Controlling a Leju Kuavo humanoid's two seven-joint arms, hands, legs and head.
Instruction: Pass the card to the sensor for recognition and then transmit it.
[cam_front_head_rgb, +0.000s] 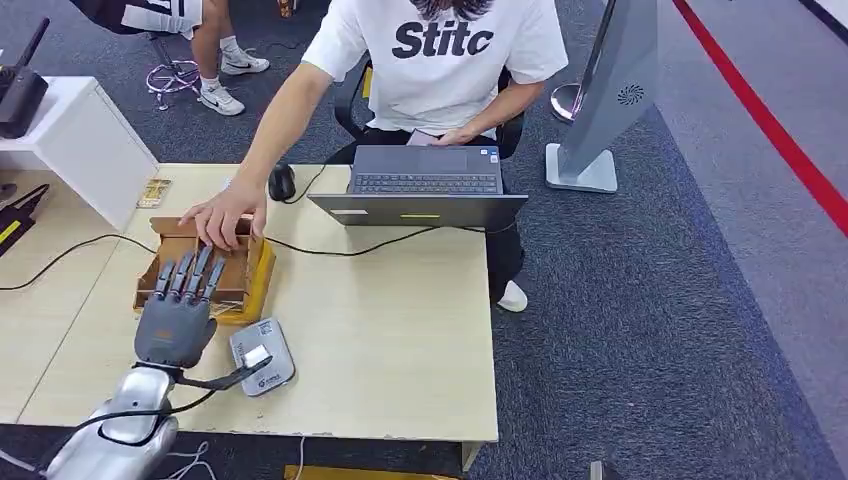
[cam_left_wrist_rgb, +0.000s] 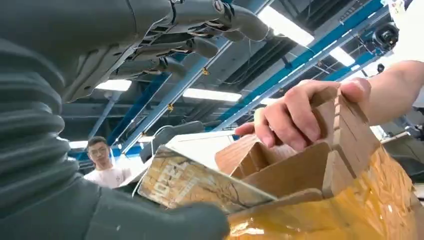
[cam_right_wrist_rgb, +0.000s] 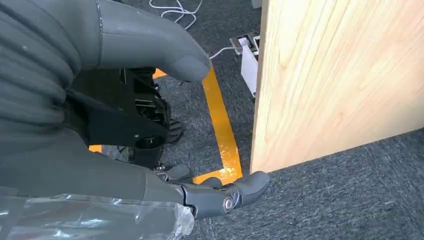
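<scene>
The left robot hand (cam_front_head_rgb: 178, 318) hovers near the worktop's (cam_front_head_rgb: 400, 330) front-left corner, fingers spread over the wooden box (cam_front_head_rgb: 200, 268) and holding nothing. The sensor (cam_front_head_rgb: 262, 355) lies just beside it, nearer the front edge. The right robot hand (cam_right_wrist_rgb: 220, 195) hangs empty beside the worktop, fingers loosely curled. The card (cam_left_wrist_rgb: 195, 182), printed and yellowish, leans in the box. A person's hand (cam_front_head_rgb: 225, 212) grips the box's far rim; reaching in risks bumping it or tipping the card flat.

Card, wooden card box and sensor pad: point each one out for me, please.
card (cam_left_wrist_rgb: 195, 182), left wrist view, middle of its printed face.
wooden card box (cam_front_head_rgb: 236, 272), head view, its bare right wall.
sensor pad (cam_front_head_rgb: 268, 362), head view, its grey top.
</scene>
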